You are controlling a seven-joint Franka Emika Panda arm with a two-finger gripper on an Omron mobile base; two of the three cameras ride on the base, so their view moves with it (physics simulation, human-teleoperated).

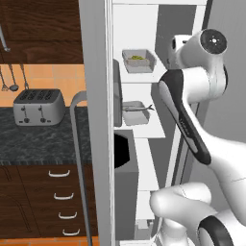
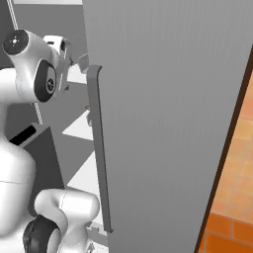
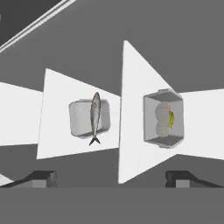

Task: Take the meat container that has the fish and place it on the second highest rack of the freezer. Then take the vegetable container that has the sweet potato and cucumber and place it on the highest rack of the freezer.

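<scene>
Both containers on freezer shelves, gripper open and holding nothing.

We note the freezer (image 1: 96,120) standing open, white shelves showing. In the left base view the vegetable container (image 1: 139,60) sits on the highest rack (image 1: 139,77), yellow-green cucumber (image 1: 138,58) visible inside; we cannot pick out the sweet potato. One shelf below, on the second highest rack (image 1: 156,126), sits the meat container (image 1: 135,113), the fish (image 1: 138,108) lying across its top with the tail past the rim. In the hand view we see the gripper (image 3: 111,179) with fingertips (image 3: 41,178) spread wide apart, clear of both trays. A toaster (image 1: 39,106) rests on the dark counter (image 1: 43,141) to the left.
</scene>
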